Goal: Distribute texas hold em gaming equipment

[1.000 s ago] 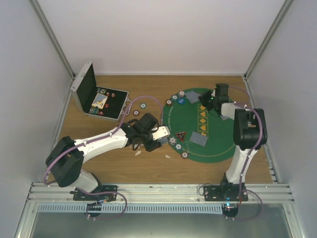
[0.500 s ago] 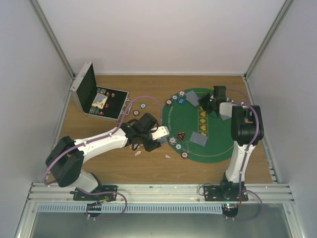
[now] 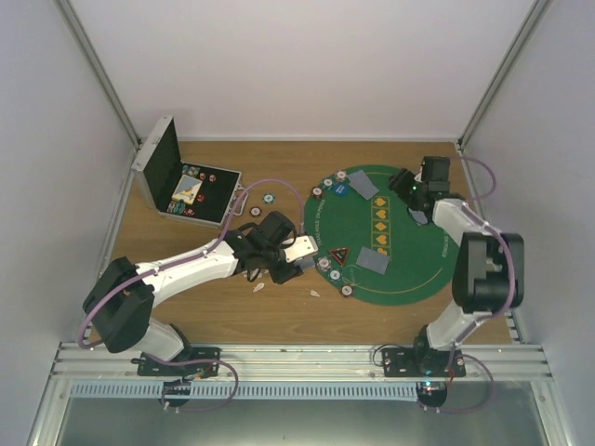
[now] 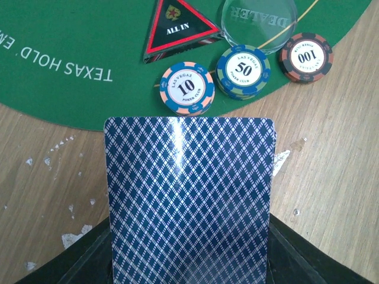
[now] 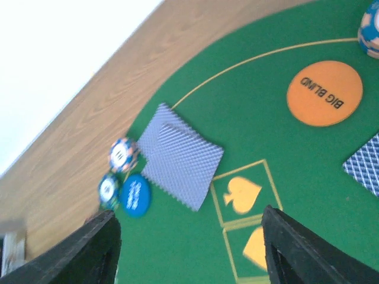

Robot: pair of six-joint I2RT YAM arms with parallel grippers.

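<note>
My left gripper [image 3: 290, 257] is shut on a stack of blue diamond-backed playing cards [image 4: 189, 201], held just off the green mat's [image 3: 400, 269] near-left edge. Ahead of it lie three poker chips marked 10 [image 4: 187, 88], 50 [image 4: 243, 70] and 100 [image 4: 306, 56], the red-black ALL IN triangle [image 4: 180, 26] and a clear DEALER button [image 4: 259, 21]. My right gripper [image 5: 189, 248] hangs open and empty over the mat's far side [image 3: 409, 186]. Below it lie two overlapped cards [image 5: 180, 157], a blue button [image 5: 135, 194], two chips [image 5: 123, 155] and the orange BIG BLIND button [image 5: 324, 93].
An open metal case [image 3: 181, 186] with chips and cards stands at the back left. More chips [image 3: 263, 200] lie on the wood between case and mat. White scraps [image 4: 74, 236] dot the table near the left gripper. Further cards [image 3: 375, 262] lie on the mat.
My right gripper has opened and its arm has swung out to the right. The left arm and its cards have stayed put.
</note>
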